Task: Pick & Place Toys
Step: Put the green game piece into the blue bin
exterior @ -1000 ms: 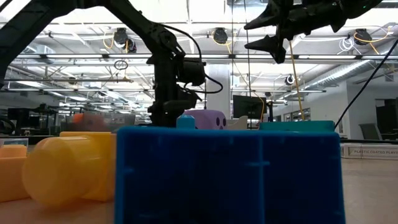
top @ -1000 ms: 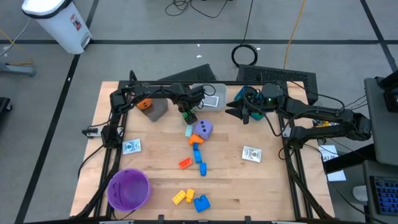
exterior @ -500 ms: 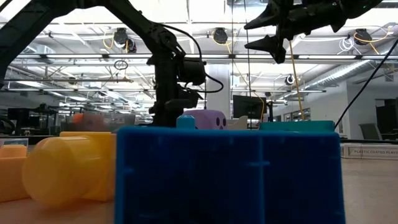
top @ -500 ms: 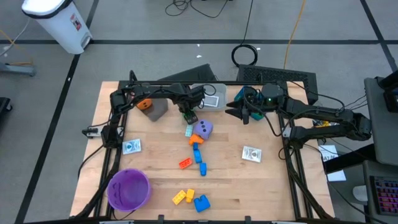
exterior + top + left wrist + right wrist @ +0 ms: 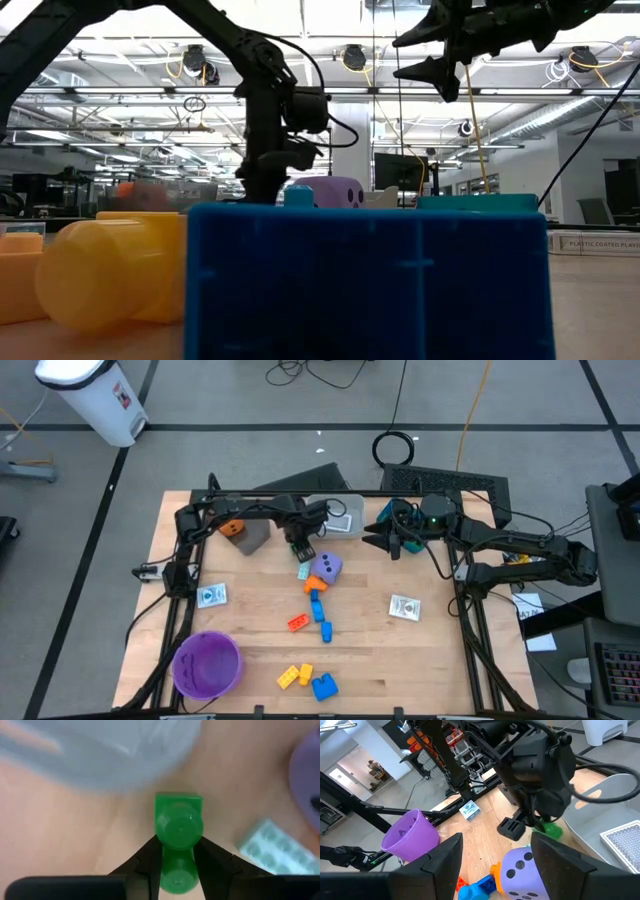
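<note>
From the high view, the left gripper (image 5: 299,549) is seen low over the wooden surface (image 5: 250,620), just beside the purple die (image 5: 326,568). The right gripper (image 5: 381,538) is held off to the side, jaws parted around nothing. In the left wrist view, a green brick (image 5: 177,845) is pinched between the jaws, its long axis running straight out from the gripper. In the right wrist view, the brick is seen tilted, just above the surface.
</note>
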Action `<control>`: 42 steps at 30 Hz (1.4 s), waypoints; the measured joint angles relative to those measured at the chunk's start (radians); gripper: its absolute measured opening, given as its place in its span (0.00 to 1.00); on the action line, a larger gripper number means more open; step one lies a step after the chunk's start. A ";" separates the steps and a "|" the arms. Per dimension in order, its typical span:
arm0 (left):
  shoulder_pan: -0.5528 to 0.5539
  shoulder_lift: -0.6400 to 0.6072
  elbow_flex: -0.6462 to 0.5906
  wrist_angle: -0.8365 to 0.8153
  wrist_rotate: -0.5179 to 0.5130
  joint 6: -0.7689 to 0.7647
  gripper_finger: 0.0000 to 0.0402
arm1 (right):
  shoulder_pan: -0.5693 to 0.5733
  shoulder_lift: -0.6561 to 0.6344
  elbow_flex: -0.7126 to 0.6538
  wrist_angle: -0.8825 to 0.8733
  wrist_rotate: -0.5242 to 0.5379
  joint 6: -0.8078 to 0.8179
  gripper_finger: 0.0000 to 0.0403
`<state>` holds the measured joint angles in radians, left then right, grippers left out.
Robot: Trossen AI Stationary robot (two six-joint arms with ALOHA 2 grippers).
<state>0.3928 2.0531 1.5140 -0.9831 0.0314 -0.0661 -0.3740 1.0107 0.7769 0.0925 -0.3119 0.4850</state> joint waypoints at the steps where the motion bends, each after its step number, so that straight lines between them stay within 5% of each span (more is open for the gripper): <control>1: -0.001 -0.008 -0.002 -0.009 0.001 0.003 0.27 | 0.000 0.000 0.000 0.000 0.000 0.000 0.56; 15: -0.005 -0.074 -0.002 -0.034 0.007 0.010 0.26 | 0.000 0.000 0.000 0.000 0.000 0.000 0.56; 23: -0.008 -0.238 0.002 -0.020 0.095 0.005 0.21 | 0.000 0.000 0.001 0.003 -0.003 0.026 0.56; 29: -0.022 -0.385 0.002 0.147 0.263 -0.053 0.22 | 0.057 0.037 0.001 0.035 0.018 -0.057 0.56; 35: -0.063 -0.443 0.002 0.408 0.390 -0.166 0.23 | 0.095 0.163 0.002 0.296 0.053 -0.047 0.56; 42: -0.110 -0.446 0.003 0.563 0.413 -0.237 0.23 | 0.082 0.234 0.002 0.538 0.049 -0.014 0.56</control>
<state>0.2825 1.6073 1.5166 -0.4202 0.4445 -0.3031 -0.2916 1.2446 0.7784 0.6310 -0.2627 0.4706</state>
